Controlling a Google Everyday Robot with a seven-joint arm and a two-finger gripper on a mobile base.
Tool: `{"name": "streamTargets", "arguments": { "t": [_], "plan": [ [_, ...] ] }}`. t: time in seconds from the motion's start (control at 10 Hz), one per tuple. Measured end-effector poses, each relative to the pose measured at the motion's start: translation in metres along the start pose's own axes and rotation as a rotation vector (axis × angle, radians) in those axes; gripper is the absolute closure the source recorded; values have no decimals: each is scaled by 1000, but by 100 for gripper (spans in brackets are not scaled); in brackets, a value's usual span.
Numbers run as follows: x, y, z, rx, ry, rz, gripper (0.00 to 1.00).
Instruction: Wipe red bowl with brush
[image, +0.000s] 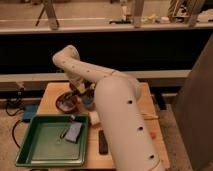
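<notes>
The red bowl (66, 103) sits on the wooden table (50, 95) at its left side, just behind the green tray. My gripper (78, 92) comes down from the white arm's bend (66, 56) and hangs right at the bowl's far right rim. I cannot make out the brush; it may be hidden at the gripper. A small blue cup (88, 101) stands just right of the bowl, partly behind my arm.
A green tray (35, 150) at the front left holds a blue-grey sponge (73, 131). A small white object (93, 117) and a flat black object (102, 141) lie right of the tray. My thick white arm (122, 125) covers the table's middle. A dark counter runs behind.
</notes>
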Motion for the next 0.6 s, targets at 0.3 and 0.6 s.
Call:
{"name": "streamTargets", "arguments": {
  "t": [0.3, 0.6],
  "plan": [
    [23, 20, -1, -18, 19, 55, 100],
    [24, 38, -4, -38, 30, 49, 100]
  ]
}}
